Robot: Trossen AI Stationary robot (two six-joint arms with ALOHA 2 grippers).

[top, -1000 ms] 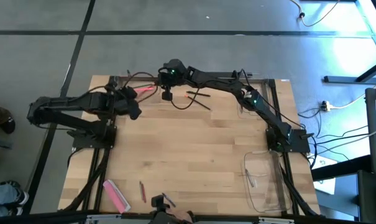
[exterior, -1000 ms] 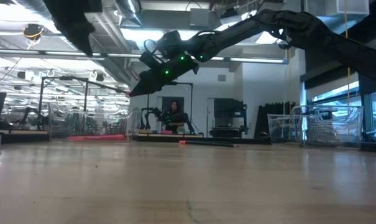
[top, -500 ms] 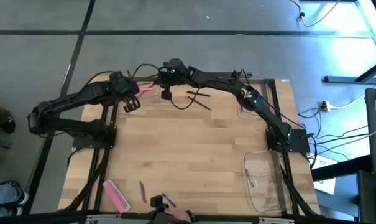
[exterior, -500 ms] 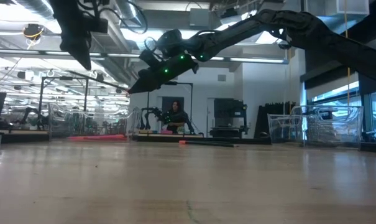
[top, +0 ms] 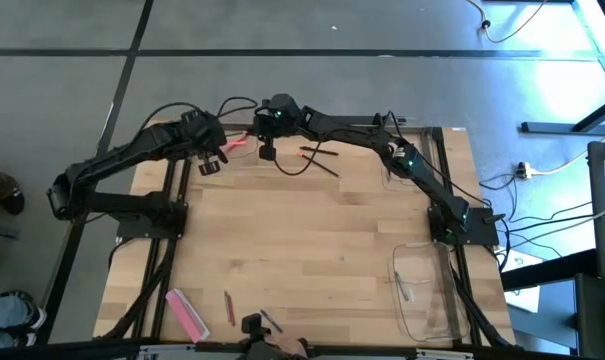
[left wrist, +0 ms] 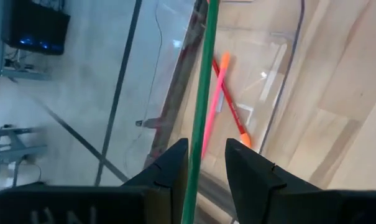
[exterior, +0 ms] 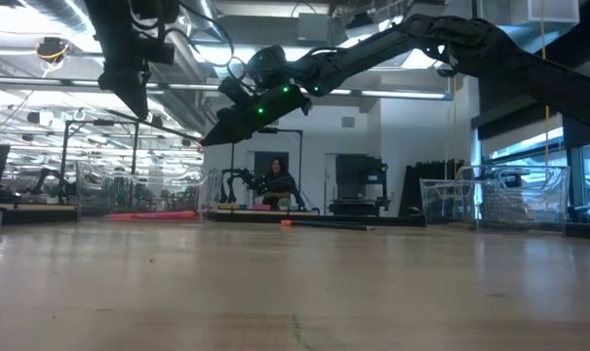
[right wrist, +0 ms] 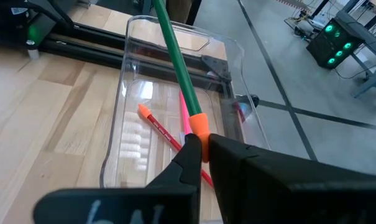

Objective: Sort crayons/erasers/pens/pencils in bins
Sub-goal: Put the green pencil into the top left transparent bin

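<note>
My right gripper (right wrist: pixel 203 149) is shut on a green pencil (right wrist: pixel 175 56) with an orange band, above a clear bin (right wrist: pixel 122 106) at the table's far left. The bin holds a pink crayon (left wrist: pixel 209 118) and a red stick (right wrist: pixel 160 127). My left gripper (left wrist: pixel 206 162) is open over the same bin (left wrist: pixel 287 74), its fingers on either side of the green pencil (left wrist: pixel 203 93). In the high view the left gripper (top: pixel 210 162) is just left of the right gripper (top: pixel 268 150). My right gripper pinches the pencil at its orange-banded end (right wrist: pixel 198 124) between its two fingers. The fingers slant down toward the table's left, and the pencil sticks out ahead of them along their length. It is lifted clear above the bin. My left gripper's fingers stand astride the pencil's shaft (left wrist: pixel 197 155); I cannot tell whether one touches it.
Black pens (top: pixel 325 160) lie on the table at the far middle. A second clear bin (top: pixel 427 290) stands near right. A flat pink bar (top: pixel 185 312) and thin sticks (top: pixel 229 305) lie near the front edge, by a person's hand (top: pixel 282 348).
My left gripper has gone toward the table's far edge and toward the pencil, coming down over the far-left bin until its fingers stand around the pencil's shaft. My right gripper and the pencil have kept still.
</note>
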